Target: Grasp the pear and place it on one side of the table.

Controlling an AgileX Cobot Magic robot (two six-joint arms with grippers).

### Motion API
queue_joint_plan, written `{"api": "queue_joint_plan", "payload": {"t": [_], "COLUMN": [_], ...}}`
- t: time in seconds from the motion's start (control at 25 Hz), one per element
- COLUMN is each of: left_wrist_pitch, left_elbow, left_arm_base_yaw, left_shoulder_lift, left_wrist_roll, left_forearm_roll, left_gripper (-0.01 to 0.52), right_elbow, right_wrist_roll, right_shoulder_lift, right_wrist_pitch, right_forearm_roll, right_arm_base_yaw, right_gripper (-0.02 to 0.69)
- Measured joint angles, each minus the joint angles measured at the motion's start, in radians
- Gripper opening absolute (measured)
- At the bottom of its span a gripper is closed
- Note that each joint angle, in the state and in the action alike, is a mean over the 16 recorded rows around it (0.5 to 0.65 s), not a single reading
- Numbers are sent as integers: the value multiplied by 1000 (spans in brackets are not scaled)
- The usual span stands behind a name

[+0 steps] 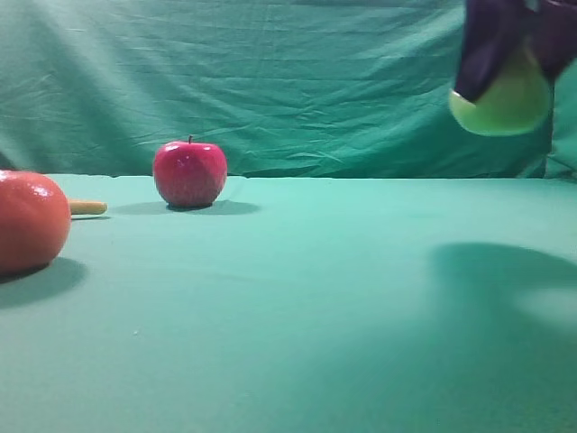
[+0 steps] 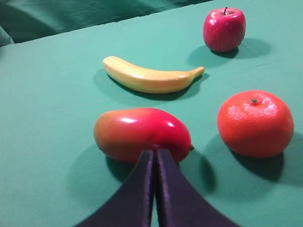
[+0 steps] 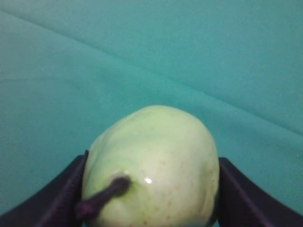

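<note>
Pear [image 3: 151, 165] first: the yellow-green fruit sits between the two dark fingers of the right tool [image 3: 151, 198], which is clenched on it from both sides, its dark stem pointing toward the wrist camera. In the exterior high view the pear [image 1: 505, 104] hangs high at the upper right, well above the desk [image 1: 343, 298], with the right tool [image 1: 509, 41] wrapped over its top; a broad soft shadow lies on the teal cloth beneath.

Other fruit keep to the left half of the desk. A red apple [image 1: 189, 173] stands upright near the back edge, just in front of the wrinkled backdrop cloth [image 1: 270, 81]. A large orange-red round fruit [image 1: 29, 221] sits at the far left, partly cut off by the frame, and the yellow tip of a banana [image 1: 87, 207] shows just behind it.

From the left wrist view, the left tool [image 2: 155, 189] has its two dark fingers pressed together with nothing between them, tips close over a red-and-green mango [image 2: 142, 134]. The banana [image 2: 151, 78] lies beyond the mango, the round fruit [image 2: 255, 124] to the mango's right, the apple [image 2: 224, 29] farther back. All four lie apart from one another. Nothing stands on the cloth below the pear in the pictures.
</note>
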Motion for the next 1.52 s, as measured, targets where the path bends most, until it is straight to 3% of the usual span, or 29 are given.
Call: {"api": "queue_joint_plan", "payload": {"t": [0.24,0.52,0.68,0.84,1.24,1.36,1.52], "left_wrist_pitch": [0,0,0,0,0,0,0], "left_elbow": [0,0,0,0,0,0,0], "left_arm_base_yaw": [0,0,0,0,0,0,0], "left_shoulder_lift": [0,0,0,0,0,0,0], "left_wrist_roll": [0,0,0,0,0,0,0], "left_forearm_roll": [0,0,0,0,0,0,0], "left_gripper": [0,0,0,0,0,0,0], "right_elbow": [42,44,44,45,49,50,50], "right_wrist_roll": [-1,-3,-1,3,68,93,122], "right_shoulder_lift": [37,-3,-101,-248,-668,-765,-866], "right_wrist_pitch": [-78,-69,-18,65,315,377,463], "right_forearm_roll": [1,2,3,3,5,13,31], "right_arm_base_yaw": [-6,-6,-6,-6,-6,-6,-6], "right_gripper": [526,607,602,482,94,25,0]}}
